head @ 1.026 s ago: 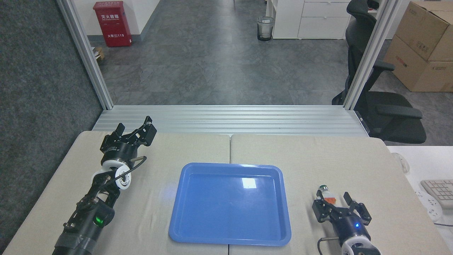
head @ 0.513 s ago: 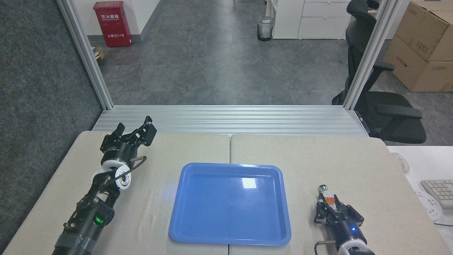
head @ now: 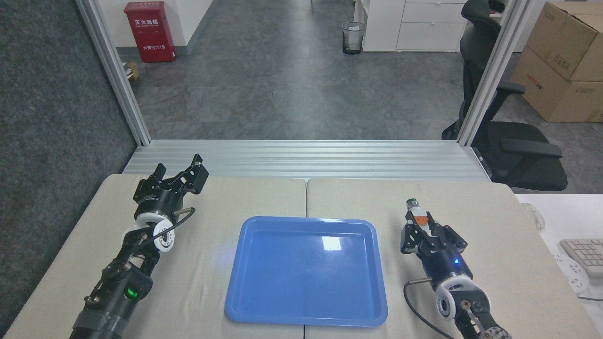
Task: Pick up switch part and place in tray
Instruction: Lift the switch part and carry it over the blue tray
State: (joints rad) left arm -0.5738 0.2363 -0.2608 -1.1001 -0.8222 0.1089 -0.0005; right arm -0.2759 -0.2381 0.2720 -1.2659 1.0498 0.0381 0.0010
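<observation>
- right gripper [head: 424, 225] closed around the switch part [head: 419, 215]; the orange middle sits between the fingers, the green-tipped end sticks out past the fingertips, away from the robot
- part is in the gripper, just right of the tray [head: 306, 270] and outside its rim; looks lifted off the table [head: 494, 226], but one view can't confirm the height
- left gripper [head: 181, 175] rests at the far-left of the table, well apart from the tray; jaws fully open, nothing in them
- tray: glossy blue, shallow, raised rim, empty; only a light glare patch on its floor
- no other container on the table; a waste bin [head: 353, 37] stands far back on the floor, contents not readable
- risk: hold seems to be on the rear half of the part, much of it overhanging forward; a quick sideways swing could let it pivot or slip out
- risk: carried too low, the part or fingers could clip the tray's right-side rim and shove the light tray across the table
- risk: releasing from height onto the slick tray floor; the round end could make it roll or bounce toward the rim
- risk: opening too early drops it on the table beside the tray, not inside
- risk: cable [head: 414, 306] looping by the right wrist sits near the tray's right edge and could snag it during the move
</observation>
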